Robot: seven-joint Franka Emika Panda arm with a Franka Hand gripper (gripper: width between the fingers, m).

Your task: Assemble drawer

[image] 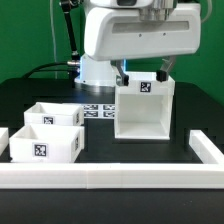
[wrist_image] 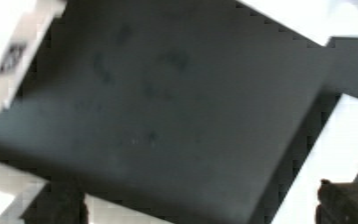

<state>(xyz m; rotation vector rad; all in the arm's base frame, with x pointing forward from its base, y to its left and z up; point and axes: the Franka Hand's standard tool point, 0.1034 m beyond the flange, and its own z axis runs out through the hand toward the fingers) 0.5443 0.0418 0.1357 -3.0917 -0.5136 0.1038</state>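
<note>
The large white hollow shell [image: 143, 112] stands upright at the table's middle, with a square tag near its top edge. My gripper [image: 142, 74] hangs just above the shell's top, its fingers spread apart and holding nothing. In the wrist view I look down into the black table top [wrist_image: 158, 100], with white parts around it. My gripper [wrist_image: 202, 205] shows there as two dark fingertips [wrist_image: 60, 205] set wide apart. Two smaller white trays lie at the exterior view's left, one farther back [image: 50, 114] and one nearer with a tag on its front [image: 45, 146].
The marker board [image: 98, 110] lies flat between the trays and the shell. Long low white rails edge the table along the front [image: 110, 180] and at the exterior view's right [image: 205, 150]. The robot's base and cables stand behind the shell.
</note>
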